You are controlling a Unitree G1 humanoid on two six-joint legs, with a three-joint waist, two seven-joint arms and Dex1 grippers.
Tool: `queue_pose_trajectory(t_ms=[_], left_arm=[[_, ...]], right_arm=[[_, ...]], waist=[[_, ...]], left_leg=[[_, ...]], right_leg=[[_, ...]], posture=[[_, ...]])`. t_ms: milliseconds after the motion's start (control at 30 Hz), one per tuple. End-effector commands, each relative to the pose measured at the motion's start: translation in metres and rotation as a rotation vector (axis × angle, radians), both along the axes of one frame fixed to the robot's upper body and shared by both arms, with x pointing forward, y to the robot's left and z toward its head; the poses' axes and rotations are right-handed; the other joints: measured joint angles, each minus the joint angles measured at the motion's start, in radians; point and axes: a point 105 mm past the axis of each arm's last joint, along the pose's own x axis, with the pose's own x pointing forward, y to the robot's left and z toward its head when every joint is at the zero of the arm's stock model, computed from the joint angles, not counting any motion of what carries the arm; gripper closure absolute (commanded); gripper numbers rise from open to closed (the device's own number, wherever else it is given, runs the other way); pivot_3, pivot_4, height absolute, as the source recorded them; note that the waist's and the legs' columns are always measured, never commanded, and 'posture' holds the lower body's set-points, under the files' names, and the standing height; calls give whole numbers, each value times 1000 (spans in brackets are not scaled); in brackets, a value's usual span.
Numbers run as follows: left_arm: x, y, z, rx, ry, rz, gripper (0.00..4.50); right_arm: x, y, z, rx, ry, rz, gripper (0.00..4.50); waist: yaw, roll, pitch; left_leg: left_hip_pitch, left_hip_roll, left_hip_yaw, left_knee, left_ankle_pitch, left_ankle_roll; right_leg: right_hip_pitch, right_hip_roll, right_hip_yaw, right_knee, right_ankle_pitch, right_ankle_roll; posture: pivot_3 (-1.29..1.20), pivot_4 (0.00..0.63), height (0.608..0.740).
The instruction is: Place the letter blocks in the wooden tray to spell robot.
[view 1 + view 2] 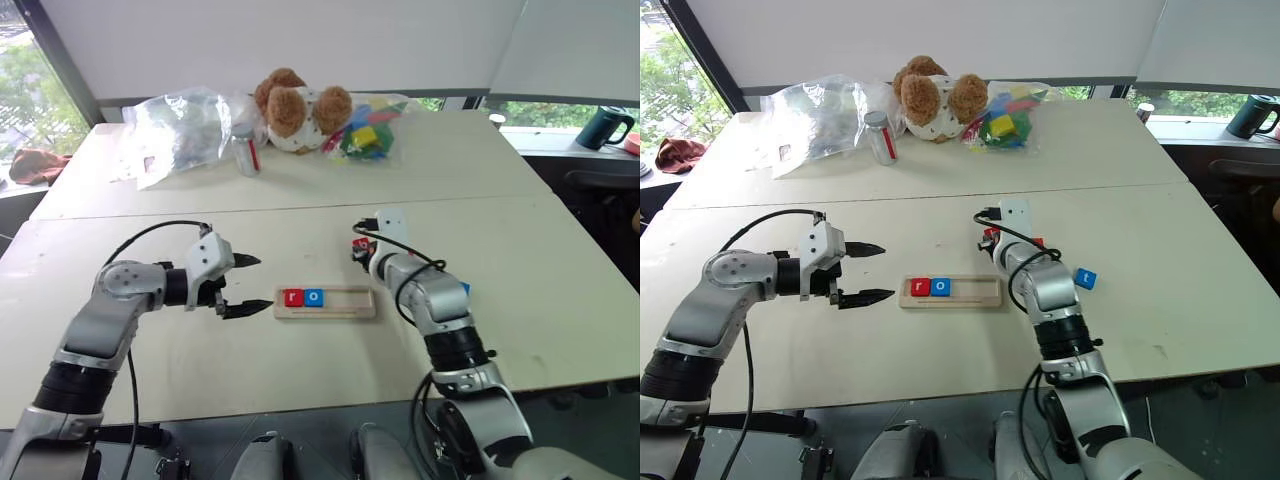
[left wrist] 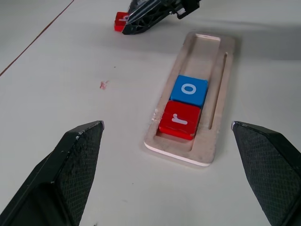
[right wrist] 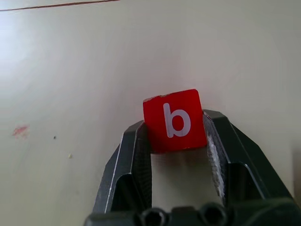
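The wooden tray [image 1: 350,303] lies on the table in front of me, with a red r block [image 1: 292,297] and a blue o block [image 1: 314,297] side by side at its left end; the other slots are bare. My right gripper [image 1: 360,248] is just beyond the tray's right end, shut on a red b block [image 3: 175,117] down at the table top. A blue t block [image 1: 1086,278] lies to the right of that arm. My left gripper [image 1: 262,284] hangs open left of the tray, holding nothing.
A white camera housing with a black cable is mounted on the right gripper. At the table's far side are a teddy bear [image 1: 298,108], a clear plastic bag [image 1: 180,125], a small jar [image 1: 246,150] and a bag of coloured toy pieces [image 1: 368,132]. A dark mug [image 1: 605,127] stands far right.
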Motion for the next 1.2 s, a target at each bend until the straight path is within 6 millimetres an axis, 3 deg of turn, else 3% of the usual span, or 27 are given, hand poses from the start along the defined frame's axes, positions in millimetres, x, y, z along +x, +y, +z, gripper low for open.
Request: queue_pose_trajectory(t_ms=[33,133,267,433,667,833,900,1000,1067,1200], left_arm=[[-7,-11,7,7,-19,-77,0],[-7,-16,11,-2,-16,-104,0],[-11,-24,17,6,-12,-141,0],[-6,-31,21,-20,-16,-141,0],[-3,-26,15,1,-8,-124,0],[-2,-23,13,-7,2,-99,0],[-1,-21,14,-9,3,-90,0],[2,-14,16,-6,0,-78,0],[4,-11,21,-6,-1,-76,0],[0,-14,26,9,18,-152,0]], right_arm=[[-30,-16,48,15,-98,64,3351],[-66,-26,54,58,-62,36,3351],[-100,-41,37,85,36,-75,3351],[-109,-54,0,125,152,-304,3351],[-103,-58,-16,110,206,-331,3351],[-105,-46,-27,128,250,-310,820],[-103,-51,-23,131,234,-347,23],[-96,-62,1,169,160,-367,23],[-90,-69,25,158,94,-271,23],[-105,-58,55,48,88,311,23]], waist=[[10,0,0],[14,0,0],[15,0,0],[16,0,0],[14,0,0],[14,0,0],[14,-1,0],[16,0,0],[17,1,1],[21,1,1]], left_leg=[[-1,0,0,0,0,0],[-2,1,0,-1,-1,1],[-3,1,0,-1,-1,1],[1,0,0,1,0,1],[2,0,0,0,0,0],[2,0,0,0,0,0],[3,0,0,0,0,0],[3,0,1,1,0,0],[3,-1,1,1,0,0],[2,-1,0,0,-1,2]], right_leg=[[-1,0,0,-1,0,0],[-2,0,0,-2,0,0],[-2,1,0,-2,0,0],[2,0,1,-1,0,0],[1,1,0,-1,0,0],[2,2,0,-1,0,0],[3,1,0,-1,0,0],[3,1,0,-1,0,0],[3,1,0,-1,0,0],[4,1,-3,-4,0,0]], posture=[[0,150,740],[0,150,740],[0,150,740],[0,150,740],[0,150,740],[0,150,740],[0,150,740],[0,150,740],[0,150,740],[0,150,740]])
